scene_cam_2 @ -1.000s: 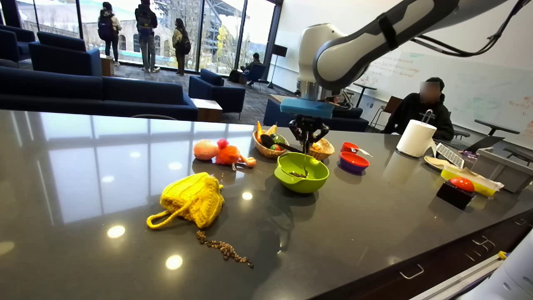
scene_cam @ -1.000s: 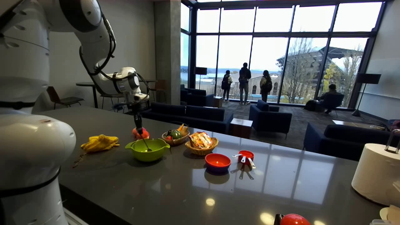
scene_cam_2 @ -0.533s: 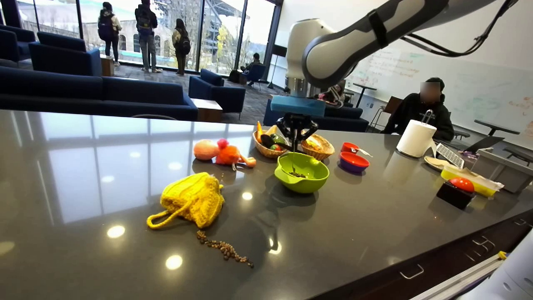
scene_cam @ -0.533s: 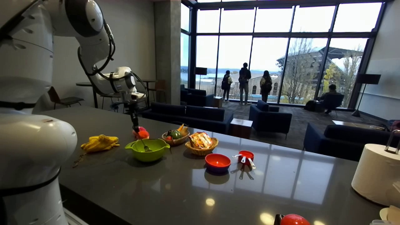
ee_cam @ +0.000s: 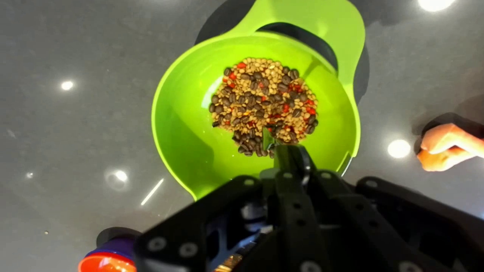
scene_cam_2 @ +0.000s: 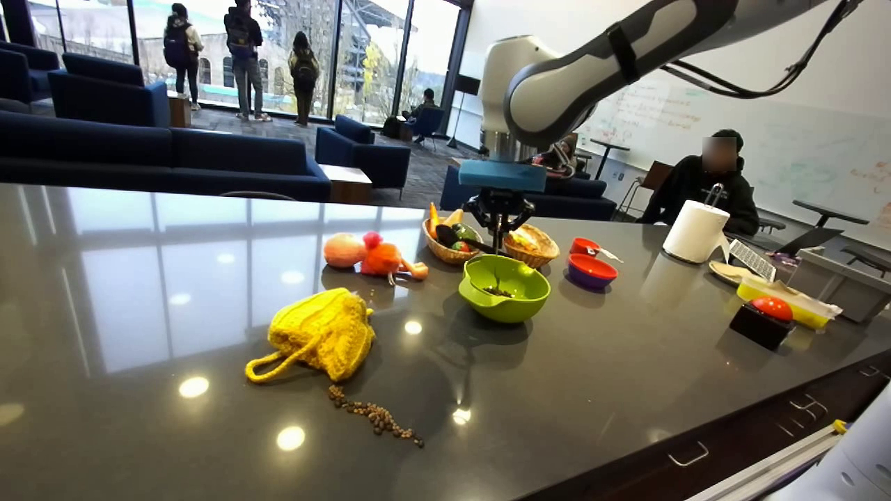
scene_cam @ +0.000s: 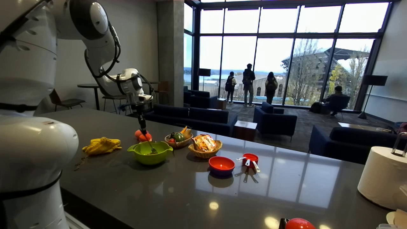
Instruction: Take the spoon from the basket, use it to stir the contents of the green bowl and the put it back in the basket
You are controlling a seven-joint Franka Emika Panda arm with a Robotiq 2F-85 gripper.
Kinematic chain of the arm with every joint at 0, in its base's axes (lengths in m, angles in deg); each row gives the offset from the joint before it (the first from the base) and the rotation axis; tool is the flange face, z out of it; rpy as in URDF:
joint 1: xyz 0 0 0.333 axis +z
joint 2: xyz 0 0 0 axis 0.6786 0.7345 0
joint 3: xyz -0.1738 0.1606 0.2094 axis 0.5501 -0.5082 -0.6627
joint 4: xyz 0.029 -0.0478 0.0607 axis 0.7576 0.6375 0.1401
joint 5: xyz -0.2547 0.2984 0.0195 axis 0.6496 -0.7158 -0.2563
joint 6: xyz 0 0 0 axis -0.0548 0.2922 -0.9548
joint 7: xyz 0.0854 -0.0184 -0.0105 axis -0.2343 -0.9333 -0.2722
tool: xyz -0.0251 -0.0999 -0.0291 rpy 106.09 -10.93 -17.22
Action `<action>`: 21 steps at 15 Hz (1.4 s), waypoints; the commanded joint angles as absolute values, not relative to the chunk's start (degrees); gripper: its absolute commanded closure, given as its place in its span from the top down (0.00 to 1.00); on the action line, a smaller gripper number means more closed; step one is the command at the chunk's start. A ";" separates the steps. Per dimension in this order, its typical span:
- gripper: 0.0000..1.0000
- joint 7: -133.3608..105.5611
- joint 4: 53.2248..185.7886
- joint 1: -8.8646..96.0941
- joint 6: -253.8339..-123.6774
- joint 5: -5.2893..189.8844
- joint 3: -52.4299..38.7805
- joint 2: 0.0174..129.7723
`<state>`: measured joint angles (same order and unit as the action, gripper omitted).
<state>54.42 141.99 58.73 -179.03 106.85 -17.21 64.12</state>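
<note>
Spoon (scene_cam: 153,150): above dark gray counter (scene_cam_2: 209,445), stem clamped in the gripper (scene_cam_2: 498,242), whose fingers sit together on it; head down inside green bowl (ee_cam: 181,99). Two woven baskets (scene_cam: 205,155) stand near the bowl, holding vegetables (scene_cam: 179,136) and a wrapped package (scene_cam: 203,142) respectively. In the bowl: dark beans (ee_cam: 251,101), red bits (ee_cam: 286,108), tan grains (ee_cam: 262,63).

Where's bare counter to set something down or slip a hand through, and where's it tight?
Open: counter between spilled beans and red button; also between red measuring cups and paper towel roll.

Tight in both exterior views: around green bowl, gripper close over it, woven baskets close by; I'd keep hands out.
</note>
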 commanded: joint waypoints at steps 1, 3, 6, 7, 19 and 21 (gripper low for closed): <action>0.01 54.10 143.55 57.91 -177.77 106.63 -16.10 63.05; 0.01 53.80 143.95 57.64 -177.54 105.86 -16.17 63.18; 0.01 52.98 143.41 58.03 -177.06 104.88 -16.93 63.83; 0.01 52.56 143.07 58.22 -176.85 104.54 -17.23 64.16; 0.01 50.03 137.81 59.81 -174.61 108.06 -16.78 67.61; 0.01 50.00 138.16 59.35 -173.76 108.09 -16.05 67.10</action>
<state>51.12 139.15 59.85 -175.22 107.05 -17.31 66.59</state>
